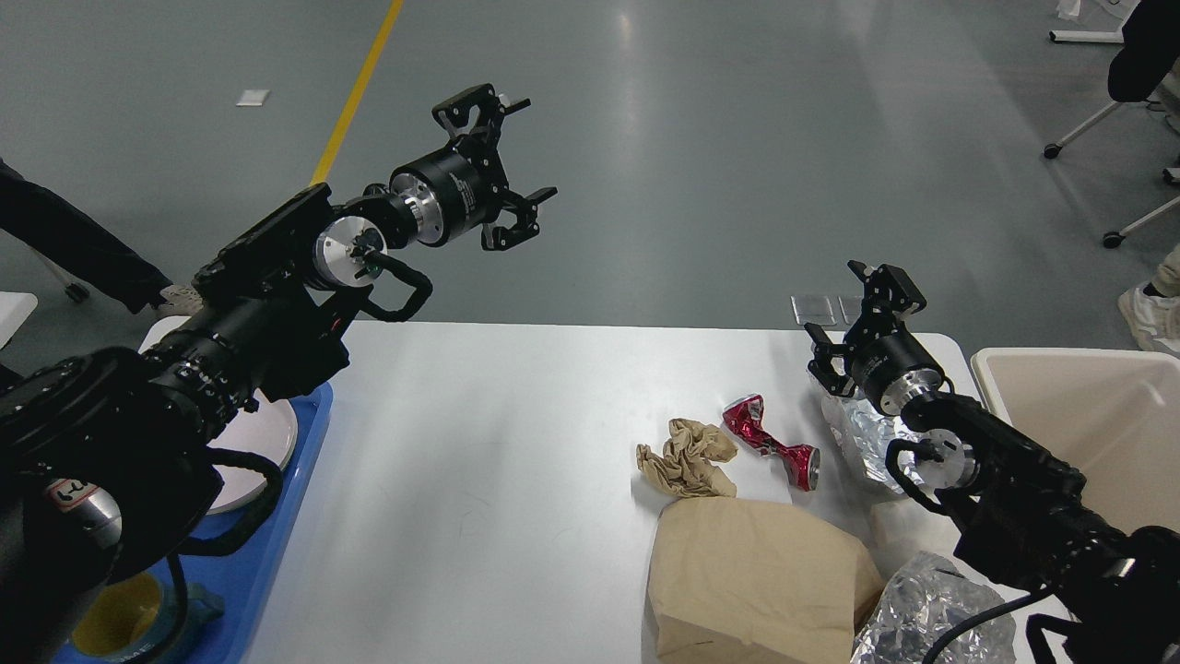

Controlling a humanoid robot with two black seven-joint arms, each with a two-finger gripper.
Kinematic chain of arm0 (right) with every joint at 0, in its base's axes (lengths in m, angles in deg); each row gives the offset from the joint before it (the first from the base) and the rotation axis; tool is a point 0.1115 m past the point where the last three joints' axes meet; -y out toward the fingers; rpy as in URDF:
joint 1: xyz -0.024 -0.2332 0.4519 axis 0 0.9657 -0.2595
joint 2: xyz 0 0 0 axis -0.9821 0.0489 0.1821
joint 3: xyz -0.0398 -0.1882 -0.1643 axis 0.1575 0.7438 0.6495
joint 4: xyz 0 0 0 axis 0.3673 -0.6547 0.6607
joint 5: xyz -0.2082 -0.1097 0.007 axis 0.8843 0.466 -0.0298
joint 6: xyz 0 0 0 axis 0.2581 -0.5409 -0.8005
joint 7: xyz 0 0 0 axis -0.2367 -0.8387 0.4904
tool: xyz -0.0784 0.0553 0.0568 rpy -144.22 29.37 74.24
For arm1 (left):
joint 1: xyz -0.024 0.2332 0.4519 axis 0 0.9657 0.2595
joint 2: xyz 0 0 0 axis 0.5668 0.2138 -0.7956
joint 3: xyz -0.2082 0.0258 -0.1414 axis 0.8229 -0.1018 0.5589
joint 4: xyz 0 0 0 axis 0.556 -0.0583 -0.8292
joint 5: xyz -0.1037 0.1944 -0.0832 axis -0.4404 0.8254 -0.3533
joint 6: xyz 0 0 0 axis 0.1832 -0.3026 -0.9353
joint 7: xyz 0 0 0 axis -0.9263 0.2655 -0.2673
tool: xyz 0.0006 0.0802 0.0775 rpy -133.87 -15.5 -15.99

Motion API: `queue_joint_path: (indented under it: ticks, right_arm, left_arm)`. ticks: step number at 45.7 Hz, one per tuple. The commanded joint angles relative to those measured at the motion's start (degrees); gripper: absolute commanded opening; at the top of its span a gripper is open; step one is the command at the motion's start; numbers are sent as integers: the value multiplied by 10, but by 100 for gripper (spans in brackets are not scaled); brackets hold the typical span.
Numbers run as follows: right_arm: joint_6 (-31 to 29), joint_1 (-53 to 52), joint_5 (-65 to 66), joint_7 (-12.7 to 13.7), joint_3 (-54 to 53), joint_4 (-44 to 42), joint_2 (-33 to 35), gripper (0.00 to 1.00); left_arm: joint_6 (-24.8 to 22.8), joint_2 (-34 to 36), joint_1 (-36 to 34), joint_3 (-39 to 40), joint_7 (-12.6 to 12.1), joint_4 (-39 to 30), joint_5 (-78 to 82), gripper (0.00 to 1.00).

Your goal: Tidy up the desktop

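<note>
Grey floor behind, white surface (516,443) fills the middle of our view, clutter bunched at its right end.

Crumpled brown paper (687,458), crushed red can (772,438), paper bag (756,581) and foil wads (931,618) sit near the beige bin (1088,415), probably staged for dumping. Blue tray (277,544) with a white plate (263,443) sits at the left edge. Our left pincer (516,157) is raised past the far edge, fingers spread, empty. Right pincer (843,323) hangs low over foil by the bin, fingers apart, gripping nothing.
</note>
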Motion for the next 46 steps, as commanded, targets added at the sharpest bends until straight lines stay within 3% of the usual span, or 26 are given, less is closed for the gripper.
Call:
queue_joint_path:
  ticks: [1,20,46]
  right_arm:
    - [0,0,0,0,0,-1,0,100]
    - [0,0,0,0,0,0,0,100]
    - [0,0,0,0,0,0,0,100]
  left_arm:
    - [0,3,34,1,0,0,-3,97]
    - [0,4,155,58,0,0,-4,97]
    - [-19,12,181,86,12,0,-4,97]
